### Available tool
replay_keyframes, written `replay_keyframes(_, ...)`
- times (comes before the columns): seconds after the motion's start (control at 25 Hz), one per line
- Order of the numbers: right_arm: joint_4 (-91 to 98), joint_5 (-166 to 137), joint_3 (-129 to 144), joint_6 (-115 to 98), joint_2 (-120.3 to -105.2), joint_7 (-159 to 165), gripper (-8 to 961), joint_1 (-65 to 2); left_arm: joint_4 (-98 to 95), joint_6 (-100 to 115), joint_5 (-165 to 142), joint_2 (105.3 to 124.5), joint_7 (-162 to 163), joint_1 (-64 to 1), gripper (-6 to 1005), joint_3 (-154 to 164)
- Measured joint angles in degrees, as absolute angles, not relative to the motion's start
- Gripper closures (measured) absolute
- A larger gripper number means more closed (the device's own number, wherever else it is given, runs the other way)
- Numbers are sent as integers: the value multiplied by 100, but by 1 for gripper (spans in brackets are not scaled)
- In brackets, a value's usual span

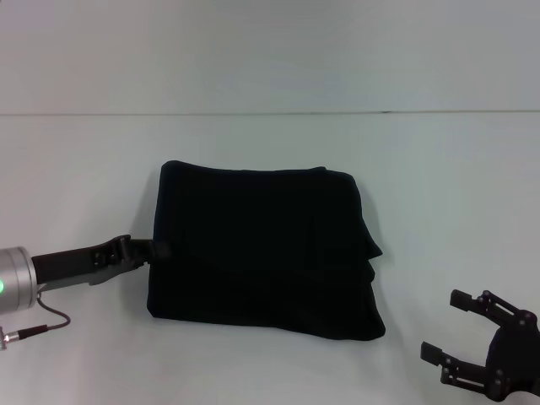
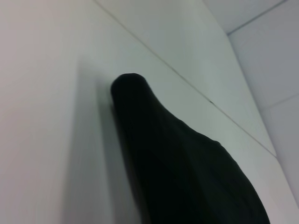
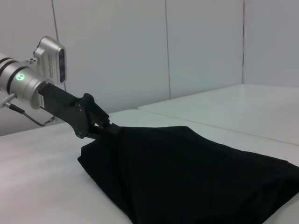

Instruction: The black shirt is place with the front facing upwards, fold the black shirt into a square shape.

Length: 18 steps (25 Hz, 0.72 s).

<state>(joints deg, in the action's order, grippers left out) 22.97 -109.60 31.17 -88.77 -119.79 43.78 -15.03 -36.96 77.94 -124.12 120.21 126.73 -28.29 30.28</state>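
Two grippers: both in the head view, only the left one is at the cloth.
right gripper (image 1: 462,334): nearest, low at the counter's near right corner, fingers spread wide, holding nothing, well apart from the shirt.
left gripper (image 1: 154,249): at the shirt's left edge about mid-height, arm lying low over the counter; fingers look pressed together on the hem in the right wrist view (image 3: 108,129), but black on black, so I cannot tell for sure.
black shirt (image 1: 263,251): centre of the counter, already a thick, roughly square bundle, several layers, no lettering showing.
right edge of shirt: uneven, a layer steps out near the middle.
counter (image 1: 270,143): white, bare beyond the shirt up to the far seam.
step in hand: likely final tidy or letting go of the left edge.
how to do it well: keep the left gripper low, part the fingers before pulling away, retreat sideways off the cloth so no layer drags open.
risk: a snagged hem would lift the top fold and spoil the square.
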Motion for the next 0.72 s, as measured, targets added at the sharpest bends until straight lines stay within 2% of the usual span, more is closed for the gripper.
replay_keyframes(0.16, 2293, -10959, 3111, -8881, -11982, 4360, 11, -1510, -3728, 8105, -12343, 12023, 12298, -2792, 867, 2809)
replay_keyframes(0.52, 2256, -10886, 2966, -8927, -12001, 4329, 12, -1581, -4103, 8932, -12034, 12024, 11299, -2544, 529, 2264)
replay_keyframes(0.6, 2130, -10742, 2952, -8955, -12008, 4187, 12, -1651, -4329, 9222, -11955, 12073, 10601, -2441, 447, 2178)
replay_keyframes(0.72, 2008, -10694, 2959, -8964, -12011, 3988, 12, -1702, -4637, 9694, -11806, 12239, 9085, -2187, 383, 2167)
